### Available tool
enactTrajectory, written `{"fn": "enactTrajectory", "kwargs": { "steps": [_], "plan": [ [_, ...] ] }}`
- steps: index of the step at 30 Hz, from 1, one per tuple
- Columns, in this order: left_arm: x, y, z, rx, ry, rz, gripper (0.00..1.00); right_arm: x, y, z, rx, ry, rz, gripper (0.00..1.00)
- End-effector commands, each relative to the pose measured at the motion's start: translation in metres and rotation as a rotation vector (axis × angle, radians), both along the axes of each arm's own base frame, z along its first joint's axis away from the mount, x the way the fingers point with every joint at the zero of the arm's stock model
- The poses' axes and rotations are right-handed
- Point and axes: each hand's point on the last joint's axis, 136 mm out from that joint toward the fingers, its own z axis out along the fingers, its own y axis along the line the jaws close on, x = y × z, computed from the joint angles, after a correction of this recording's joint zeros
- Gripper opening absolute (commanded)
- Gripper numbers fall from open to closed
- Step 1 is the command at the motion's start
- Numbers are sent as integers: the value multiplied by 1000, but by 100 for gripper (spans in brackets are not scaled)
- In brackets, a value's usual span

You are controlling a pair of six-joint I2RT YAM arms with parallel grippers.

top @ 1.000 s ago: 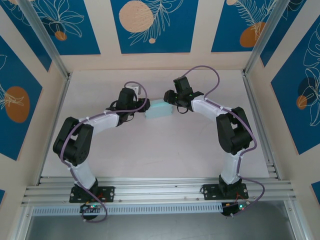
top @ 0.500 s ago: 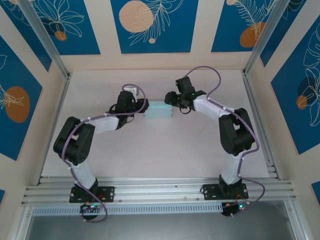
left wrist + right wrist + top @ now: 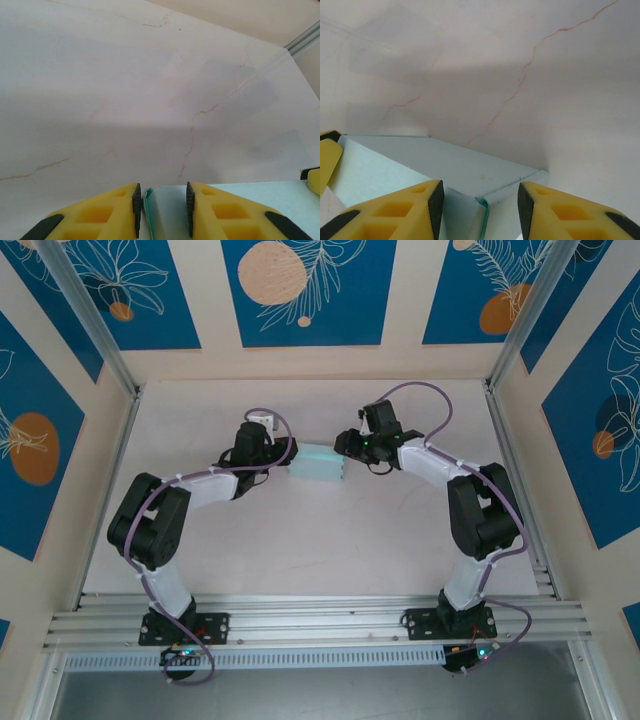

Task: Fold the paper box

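Left side first: the left arm (image 3: 190, 490) comes up off the near-left corner of the worktop (image 3: 300, 540), elbows out toward the left edge, then reaches into the middle of the far half. The left gripper (image 3: 284, 454) sits right at the left end of the paper box (image 3: 317, 462). On the left wrist cam its yellow fingers (image 3: 100, 217) straddle that end. The thin teal cut edge of the card stands just inside the left pad, and pale card fills the rest of the gap over to the right pad. The jaws are only a little way apart, but honestly I can't tell if they're pinching the card or just sitting around it.

The box itself is pale light-blue and looks folded up into a small shallow block, not a flat sheet. It rests on the worktop about midway between the left and right edges, nearer the far edge than the near one, slightly skewed.

Right side: the right gripper (image 3: 343, 448) is at the box's far-right corner, and the right arm (image 3: 480, 520) bends back to the near-right corner of the worktop. On the right wrist cam its fingers (image 3: 575, 212) stand wider apart, with a folded corner of the box between them and its teal edge roughly in the middle. Same deal here, I can't tell whether the pads are pressing on it. A yellow fingertip of the left gripper peeks in at that view's left edge, just beside the box's other end.
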Motion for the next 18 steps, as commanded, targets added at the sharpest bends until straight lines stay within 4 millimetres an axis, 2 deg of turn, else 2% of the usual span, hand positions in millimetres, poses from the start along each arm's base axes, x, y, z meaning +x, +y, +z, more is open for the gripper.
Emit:
{"fn": "enactTrajectory", "kwargs": {
  "steps": [1,7,12,18],
  "plan": [
    [-35,30,-93,149,263,41,29,-18,-9,-32,-7,98,-8,43],
    [-39,32,-101,149,273,49,29,-32,-8,-69,0,104,22,42],
    [-43,35,-106,134,274,57,29,-48,-15,-106,-1,103,15,41],
    [-50,39,-113,121,280,68,27,-59,-13,-126,30,91,27,39]
  ]
}}
